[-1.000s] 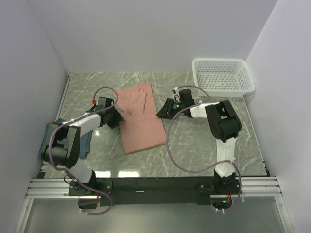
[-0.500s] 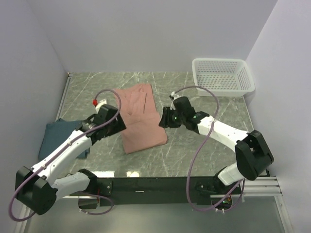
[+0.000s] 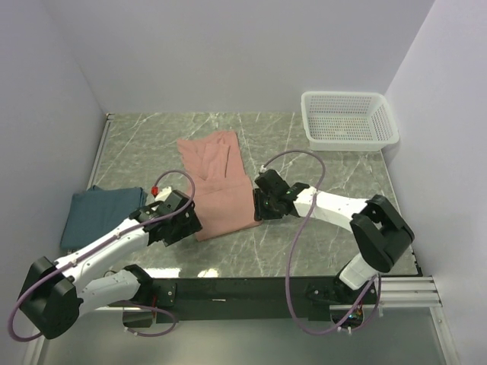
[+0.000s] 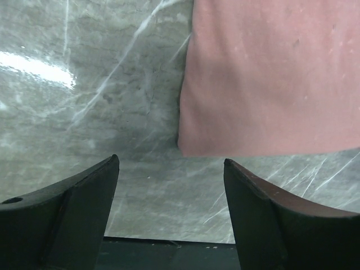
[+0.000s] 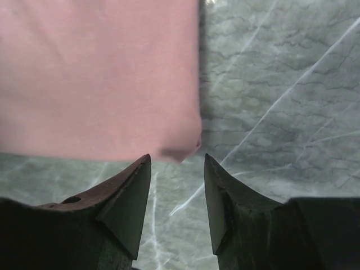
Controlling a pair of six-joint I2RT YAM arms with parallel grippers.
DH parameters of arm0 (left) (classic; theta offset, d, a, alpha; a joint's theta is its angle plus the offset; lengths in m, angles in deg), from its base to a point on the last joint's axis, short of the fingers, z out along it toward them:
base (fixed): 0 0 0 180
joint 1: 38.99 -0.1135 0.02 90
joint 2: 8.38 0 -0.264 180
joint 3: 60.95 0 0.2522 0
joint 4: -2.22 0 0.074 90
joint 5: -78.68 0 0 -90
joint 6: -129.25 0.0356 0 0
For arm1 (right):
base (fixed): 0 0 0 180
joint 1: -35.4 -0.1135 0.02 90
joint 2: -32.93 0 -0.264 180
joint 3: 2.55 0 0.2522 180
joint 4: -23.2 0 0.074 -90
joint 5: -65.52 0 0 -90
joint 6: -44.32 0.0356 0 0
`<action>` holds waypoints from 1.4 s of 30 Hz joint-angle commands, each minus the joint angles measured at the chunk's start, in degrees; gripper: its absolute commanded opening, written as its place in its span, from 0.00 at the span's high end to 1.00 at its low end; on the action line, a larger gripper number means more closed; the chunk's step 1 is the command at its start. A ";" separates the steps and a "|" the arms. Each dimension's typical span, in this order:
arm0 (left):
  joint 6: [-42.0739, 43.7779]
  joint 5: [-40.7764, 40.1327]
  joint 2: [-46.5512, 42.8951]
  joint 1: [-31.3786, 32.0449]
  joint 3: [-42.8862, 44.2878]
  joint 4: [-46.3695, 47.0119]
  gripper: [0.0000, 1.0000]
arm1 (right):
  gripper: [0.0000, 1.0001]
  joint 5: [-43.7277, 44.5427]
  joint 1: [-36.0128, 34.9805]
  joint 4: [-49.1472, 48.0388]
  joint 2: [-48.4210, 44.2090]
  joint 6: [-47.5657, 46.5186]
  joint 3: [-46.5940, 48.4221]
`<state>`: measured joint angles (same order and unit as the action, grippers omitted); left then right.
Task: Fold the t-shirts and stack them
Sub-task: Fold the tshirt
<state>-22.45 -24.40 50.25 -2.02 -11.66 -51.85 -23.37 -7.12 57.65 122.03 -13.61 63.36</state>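
The salmon-pink t-shirt (image 3: 218,182) lay mid-table as a long, smooth folded rectangle, its matte cloth soft against the glossy, grey-green veined marble table (image 3: 327,228). My left gripper (image 4: 169,163) hung open just short of its near left corner, dark wedge-shaped fingers (image 4: 84,197) spread and holding nothing. My right gripper (image 5: 177,157) stood open at the near right corner, which curled slightly. The dark teal t-shirt (image 3: 99,213) lay folded by the left wall, its near edge partly hidden by my left arm.
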 commanded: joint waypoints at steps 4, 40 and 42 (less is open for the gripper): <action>-3.35 1.30 2.01 0.29 0.16 4.36 0.21 | 0.52 2.85 -0.81 1.45 4.58 0.01 2.88; -6.16 6.23 8.87 0.21 -1.78 8.50 0.26 | 1.00 -0.58 -4.24 8.93 14.18 5.45 -0.90; -6.86 5.09 10.53 0.29 -0.82 8.33 0.34 | 1.00 -0.84 -4.24 8.41 13.73 5.11 -1.25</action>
<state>-27.52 -19.00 59.56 -1.98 -13.24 -45.01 -21.38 -10.55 59.38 131.39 -7.66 67.05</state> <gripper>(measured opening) 0.733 0.026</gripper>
